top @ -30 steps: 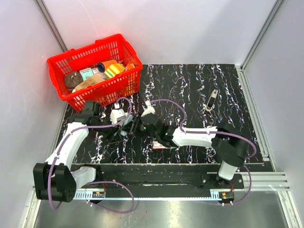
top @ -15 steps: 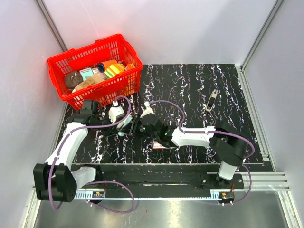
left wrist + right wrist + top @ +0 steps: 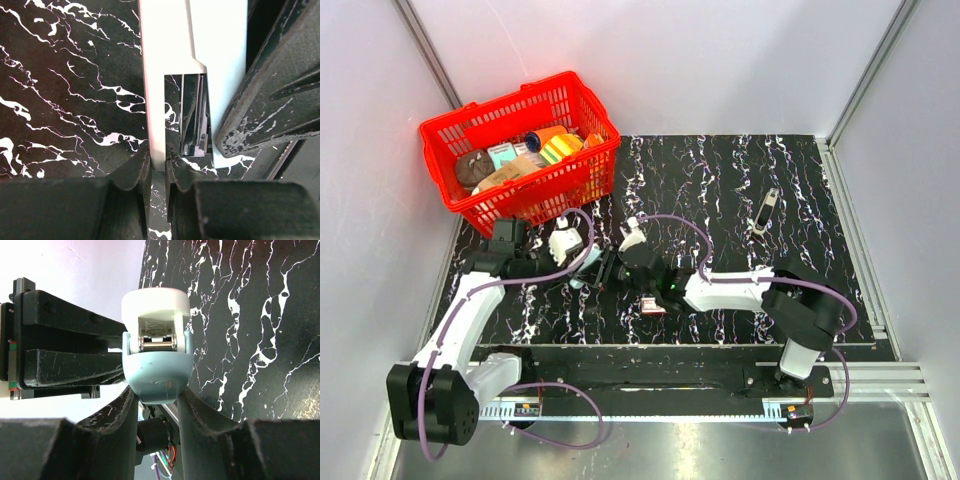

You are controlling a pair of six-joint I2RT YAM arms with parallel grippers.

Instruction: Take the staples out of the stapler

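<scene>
The stapler [image 3: 582,279] is a small pale blue bar held just above the black marbled mat between both grippers. In the right wrist view its rounded blue end [image 3: 157,375] sits clamped between my right gripper [image 3: 157,392], with a metal pin showing under the white top. My left gripper [image 3: 157,162] is shut on the thin edge of the stapler's white cover [image 3: 165,50]. Beside that edge an opening shows the metal staple channel [image 3: 196,125]; I cannot make out single staples. In the top view the left gripper [image 3: 588,262] and right gripper [image 3: 610,268] meet nose to nose.
A red basket [image 3: 582,165] full of goods stands at the back left, close behind the left arm. A small flat box with a red label [image 3: 653,305] lies under the right forearm. A slim grey bar [image 3: 766,212] lies at the right of the mat [image 3: 720,180].
My left gripper has closed on the stapler's white edge. The left arm shifted slightly away from the basket. The right gripper kept its grip and barely moved.
</scene>
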